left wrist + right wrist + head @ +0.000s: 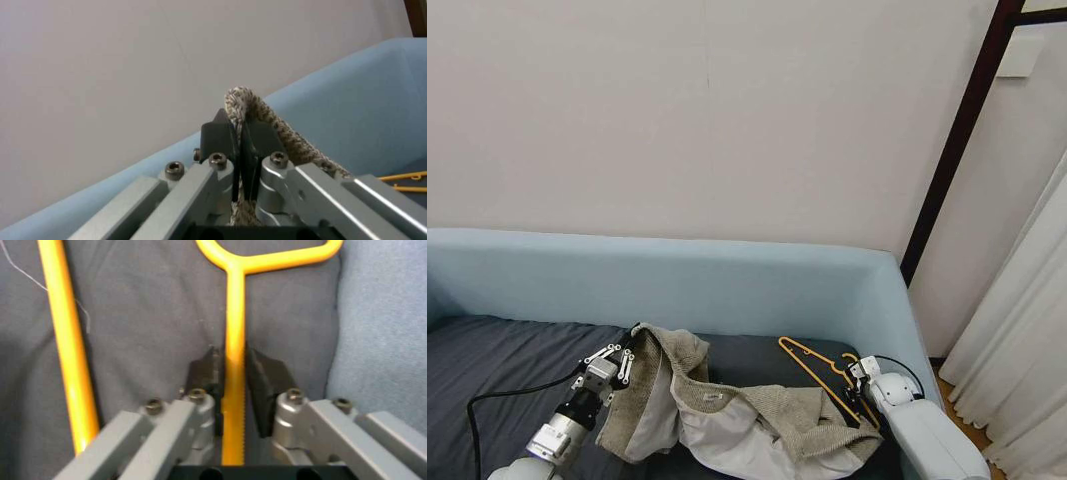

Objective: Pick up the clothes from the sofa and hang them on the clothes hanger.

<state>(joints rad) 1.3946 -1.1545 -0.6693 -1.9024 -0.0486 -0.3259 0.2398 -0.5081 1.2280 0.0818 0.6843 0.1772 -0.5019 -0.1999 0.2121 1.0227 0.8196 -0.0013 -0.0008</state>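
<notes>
At lower left, the left gripper (627, 350) pinches the garment (727, 420); lower right, the right gripper (857, 372) is closing on the hanger (812, 362). Threading it in likely comes next.

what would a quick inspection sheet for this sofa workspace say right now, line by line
surface: sofa, light blue back and arm, dark grey seat.
job's things: beige knit garment with pale lining, crumpled on the seat; orange hanger on the seat at the sofa's right end, nothing hung on it.
clutter: nothing seen.
grippers: left gripper shut on the garment's knit edge, at its left side; right gripper closing on the hanger's straight bar.
cables: black cable running from the left arm over the seat; a black loop at the right wrist.
surroundings: plain wall, dark door frame, white curtain.
</notes>
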